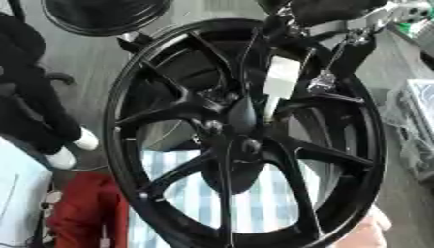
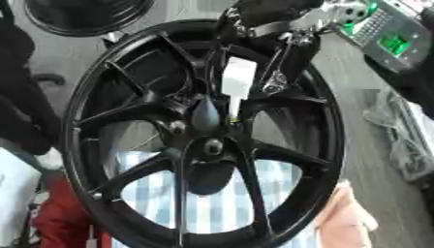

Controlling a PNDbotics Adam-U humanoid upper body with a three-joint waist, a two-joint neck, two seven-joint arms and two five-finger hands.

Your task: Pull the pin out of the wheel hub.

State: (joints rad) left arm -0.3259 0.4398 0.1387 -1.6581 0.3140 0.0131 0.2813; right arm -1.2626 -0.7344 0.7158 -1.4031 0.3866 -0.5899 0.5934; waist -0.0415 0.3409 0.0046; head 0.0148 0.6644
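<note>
My right hand [image 2: 271, 19] reaches in over the top of the black wheel hub [image 1: 246, 140]; I cannot tell whether its fingers have closed. The pale pin [image 2: 236, 82] stands just above the hub's centre, long axis nearly upright. I should grip it squarely and draw straight along that axis, not sideways.

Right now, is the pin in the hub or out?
Apparently in: a slim pale pin under the white tag reaches the hub; the right hand is up at the rim.
</note>
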